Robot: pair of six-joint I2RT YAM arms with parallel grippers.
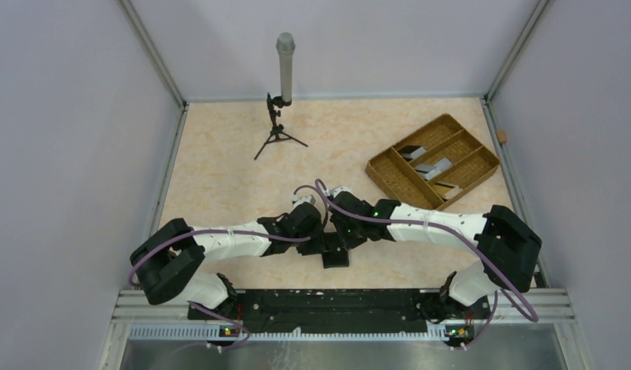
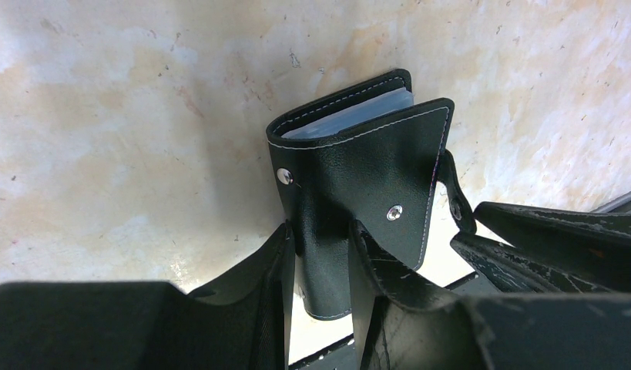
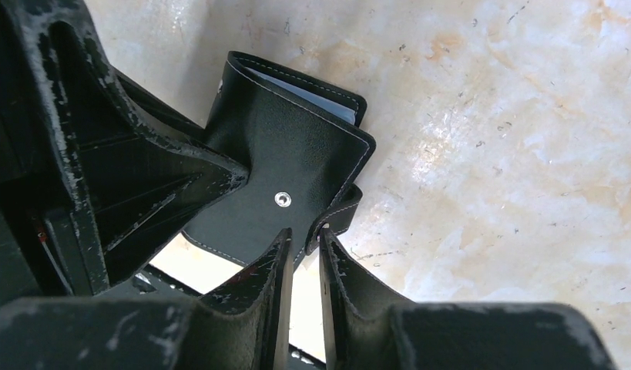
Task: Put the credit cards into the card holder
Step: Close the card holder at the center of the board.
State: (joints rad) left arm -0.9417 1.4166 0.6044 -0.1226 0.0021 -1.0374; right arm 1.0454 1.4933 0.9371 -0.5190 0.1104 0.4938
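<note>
Main risk: both grippers are tied up on the card holder (image 2: 358,169), and the credit cards (image 1: 433,166) all lie in the brown tray (image 1: 395,179), so nothing is free to fetch one. If either lets go, the holder is likely to flop or fold. It's nearly folded shut, with only a sliver of clear sleeves showing at its top edge. Second risk: the left gripper (image 2: 321,231) clamps only the holder's lower end, jaws partly closed on the leather. A hard pull on the clasp tab (image 3: 344,210) could twist the holder out of that grip. Third: the cards are thin and flat in narrow tray compartments, so the fingers may skid off them or drag the tray. Right gripper (image 3: 303,239): jaws down to a narrow slit with the tab at the fingertips. Can't tell if it's actually pinched. Pose: both arms are folded inward with forearms roughly level. The wrists meet head-on well short of the tray, on its near-left side towards the bases. The holder sits there between the two sets of fingers, stood on edge. Whether it touches the table I can't tell.
</note>
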